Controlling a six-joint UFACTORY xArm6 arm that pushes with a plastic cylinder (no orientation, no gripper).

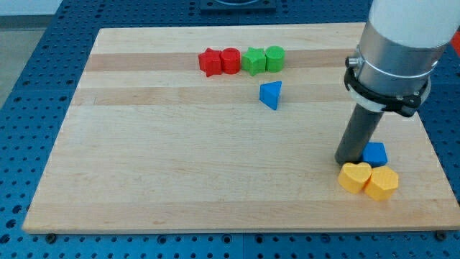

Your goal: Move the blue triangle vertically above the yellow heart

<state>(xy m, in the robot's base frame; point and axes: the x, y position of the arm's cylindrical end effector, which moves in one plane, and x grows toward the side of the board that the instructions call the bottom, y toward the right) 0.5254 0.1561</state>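
1. Right now my tip [351,160] is resting on the wooden board [144,180] at the view's lower right, touching or just beside the left edge of a blue block [376,153] whose shape I cannot make out.
2. I am carrying no fingers on this rig, only the dark rod, so nothing is being held; the tip is simply standing against that blue block.
3. Just below the tip, the yellow heart [354,177] is lying with its lobes toward the view's top, and a second yellow block [382,183] is touching its right side.
4. Well away from the tip, the blue triangle [271,94] is sitting near the board's upper middle, up and to the view's left of the yellow heart.
5. Its point is facing the view's left, its flat edge is facing right, and its long axis is running roughly top to bottom, tilted slightly.
6. Above the triangle, a row is sitting along the view's top: a red block [210,62], a red cylinder [230,60], a green block [254,60] and a green cylinder [274,58], each touching its neighbour.
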